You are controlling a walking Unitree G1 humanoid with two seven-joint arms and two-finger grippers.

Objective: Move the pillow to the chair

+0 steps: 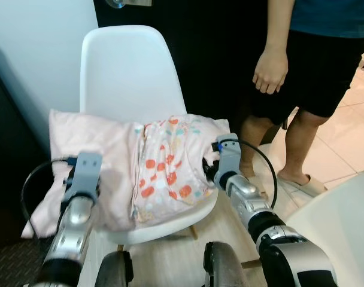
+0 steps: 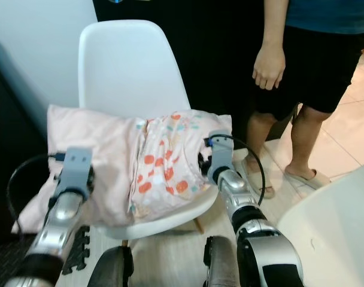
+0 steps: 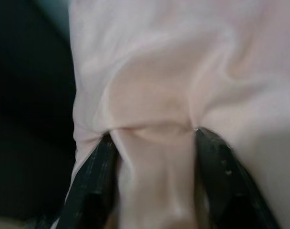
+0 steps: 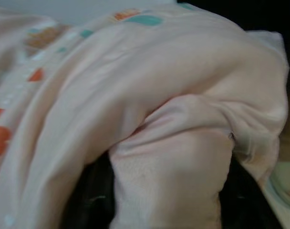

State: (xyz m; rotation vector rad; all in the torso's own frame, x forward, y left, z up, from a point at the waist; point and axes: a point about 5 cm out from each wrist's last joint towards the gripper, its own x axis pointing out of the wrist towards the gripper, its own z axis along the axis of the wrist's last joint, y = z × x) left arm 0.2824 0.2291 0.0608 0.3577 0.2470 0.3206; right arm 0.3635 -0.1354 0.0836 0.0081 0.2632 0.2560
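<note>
Standing by the white chair [image 1: 125, 66], I saw a pale pink pillow [image 1: 104, 161] lying across its seat, its long axis running side to side. The plain end overhung the seat's left edge and drooped, while the end printed with orange and teal shapes sat over the right half of the seat.

At the drooping left end, the left gripper [image 3: 152, 179] had its two black fingers [image 3: 90, 186] pinched around a fold of plain pink cloth, the fabric bunched up between them.

At the printed right end, the right gripper [image 4: 169, 200] pressed into the pillow's corner, a thick roll of fabric caught between its dark fingers, so it too appeared clamped on the pillow.

Each arm held its own end, the pillow stretched between them, directly ahead of both sets of jaws. Since more of the pillow hung off on the left, I judged that the coming move would turn on the left arm carrying its end inward over the seat before either grip let go.

Further right, a person [image 1: 314, 66] stood on the tiled floor [image 1: 349, 137], one hand [image 1: 270, 72] hanging loose.
</note>
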